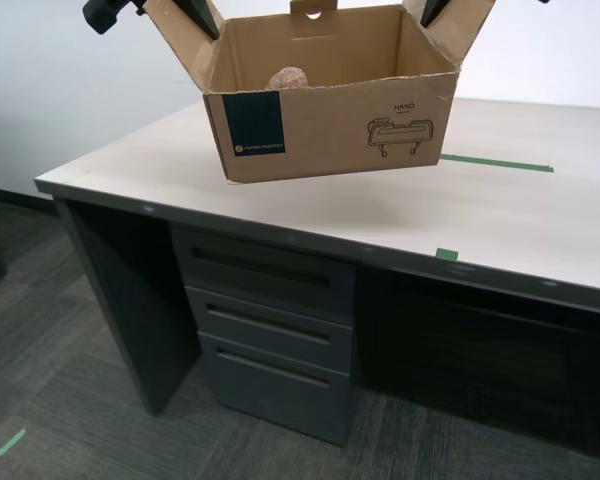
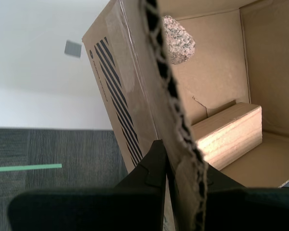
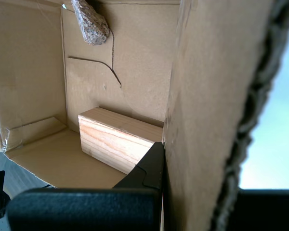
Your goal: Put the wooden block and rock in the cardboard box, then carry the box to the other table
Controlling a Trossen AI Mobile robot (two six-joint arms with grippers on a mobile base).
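Loading done: pale wooden block (image 3: 119, 144) and pinkish speckled rock (image 2: 179, 39) inside brown cardboard box (image 1: 330, 125). My first gripper (image 3: 161, 166) and second gripper (image 2: 166, 166) each clamp a side flap, box above whitish desk (image 1: 500, 215) near its front edge. Set-down remains.

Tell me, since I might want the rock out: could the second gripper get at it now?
Probably not: my second gripper is shut on the cardboard box flap, holding it up; the rock lies inside by the far wall.
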